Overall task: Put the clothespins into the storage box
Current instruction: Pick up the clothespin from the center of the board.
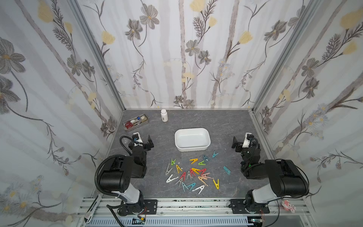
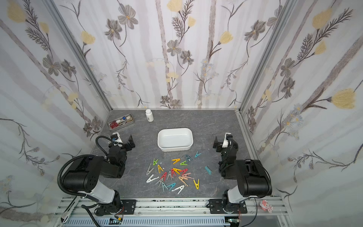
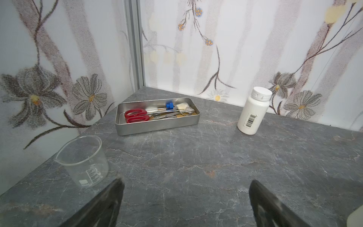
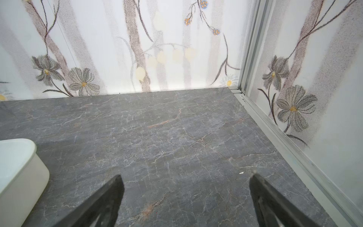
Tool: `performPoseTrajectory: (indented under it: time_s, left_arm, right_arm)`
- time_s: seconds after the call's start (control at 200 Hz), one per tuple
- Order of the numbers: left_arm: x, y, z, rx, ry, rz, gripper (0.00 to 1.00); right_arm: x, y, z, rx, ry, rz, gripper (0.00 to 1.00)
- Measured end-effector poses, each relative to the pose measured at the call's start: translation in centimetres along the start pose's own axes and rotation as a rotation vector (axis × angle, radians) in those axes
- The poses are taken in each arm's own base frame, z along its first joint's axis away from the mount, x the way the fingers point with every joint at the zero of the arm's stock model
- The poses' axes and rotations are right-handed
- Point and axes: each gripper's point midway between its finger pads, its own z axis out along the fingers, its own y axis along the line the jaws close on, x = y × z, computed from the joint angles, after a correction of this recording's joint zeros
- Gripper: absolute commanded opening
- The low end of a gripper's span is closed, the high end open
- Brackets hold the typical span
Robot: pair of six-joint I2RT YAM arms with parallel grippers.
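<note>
While both arms sit at the sides of the desk, both top views show the clothespins scattered in a loose heap on its near half, just in front of the white box, which looks empty. The left fingers and right fingers flank the box, spread wide and holding nothing.

From the left wrist, the fingers stand fully apart over bare desk. They face a metal tray with scissors, a white bottle and a clear beaker; no clothespin shows there.

From the right wrist, the fingers are equally wide and empty, with a corner of the box beside them.

Each clothespin is probably light, stiff, smooth plastic, likely to skid or flip if nudged. Those in the middle overlap, so a pinch there may drag neighbours along. A yellow clothespin and a teal clothespin lie apart. Closing across the two flat sides near the spring seems the surest hold.
</note>
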Motion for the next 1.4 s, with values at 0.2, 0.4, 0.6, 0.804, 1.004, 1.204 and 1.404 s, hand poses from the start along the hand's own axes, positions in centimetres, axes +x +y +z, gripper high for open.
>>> performPoseTrajectory:
  time_s: [0.2, 0.4, 0.6, 0.804, 1.004, 1.204, 1.404]
  left_arm:
    - [0.00, 0.00, 0.00, 0.000, 0.000, 0.000, 1.00]
    - [0.00, 0.00, 0.00, 0.000, 0.000, 0.000, 1.00]
    - [0.00, 0.00, 0.00, 0.000, 0.000, 0.000, 1.00]
    - [0.00, 0.00, 0.00, 0.000, 0.000, 0.000, 1.00]
    - [0.00, 0.00, 0.00, 0.000, 0.000, 0.000, 1.00]
    - [0.00, 0.00, 0.00, 0.000, 0.000, 0.000, 1.00]
    - [0.01, 0.22, -0.29, -0.008, -0.004, -0.004, 1.00]
  right_arm:
    - [0.08, 0.22, -0.05, -0.006, 0.002, -0.004, 1.00]
    - [0.09, 0.26, -0.05, -0.007, 0.002, -0.004, 1.00]
    - [0.09, 0.26, -0.05, -0.007, 0.002, -0.004, 1.00]
    - [0.08, 0.07, -0.04, -0.002, 0.002, -0.002, 1.00]
    - [0.08, 0.04, -0.04, -0.001, 0.002, -0.002, 1.00]
    - [0.08, 0.02, -0.04, 0.000, 0.002, -0.002, 1.00]
    - [-0.15, 0.01, -0.11, 0.003, -0.004, 0.001, 1.00]
